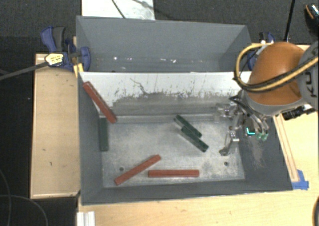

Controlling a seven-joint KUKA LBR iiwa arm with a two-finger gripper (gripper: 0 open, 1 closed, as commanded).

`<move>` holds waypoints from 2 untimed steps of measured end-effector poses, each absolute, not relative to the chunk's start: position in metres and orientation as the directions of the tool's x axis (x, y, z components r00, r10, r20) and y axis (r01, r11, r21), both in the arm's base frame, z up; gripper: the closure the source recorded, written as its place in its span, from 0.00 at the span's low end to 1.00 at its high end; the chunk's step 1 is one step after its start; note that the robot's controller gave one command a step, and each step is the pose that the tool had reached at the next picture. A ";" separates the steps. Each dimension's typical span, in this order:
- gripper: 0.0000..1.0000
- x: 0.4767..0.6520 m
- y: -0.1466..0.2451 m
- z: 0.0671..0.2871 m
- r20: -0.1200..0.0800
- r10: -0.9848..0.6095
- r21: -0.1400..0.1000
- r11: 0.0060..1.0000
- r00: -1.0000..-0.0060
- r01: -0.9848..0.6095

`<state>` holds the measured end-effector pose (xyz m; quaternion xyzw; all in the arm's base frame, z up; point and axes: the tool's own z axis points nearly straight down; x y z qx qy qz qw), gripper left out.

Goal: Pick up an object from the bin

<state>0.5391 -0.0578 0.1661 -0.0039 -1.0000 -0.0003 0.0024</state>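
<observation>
dark green sticks (192, 133), two lying close together, are the nearest things to the tool (228, 148). the tool hangs low by the right wall of the bin (164, 197); if it is released or clenched i cannot tell. the sticks lie just to its left in the view, their long axis going from upper left to lower right, the lower end near to the tool. i judge a grasp needs a short shift left, closing across this axis. further out, a red-brown stick (173, 173) lies by the front wall.
</observation>
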 end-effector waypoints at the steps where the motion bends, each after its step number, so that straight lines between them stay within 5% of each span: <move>1: 0.00 0.556 -0.029 0.066 0.002 -0.087 0.002 0.996 -0.996 -0.087; 2: 0.00 0.576 -0.023 0.071 -0.006 0.146 0.001 0.989 -0.989 0.146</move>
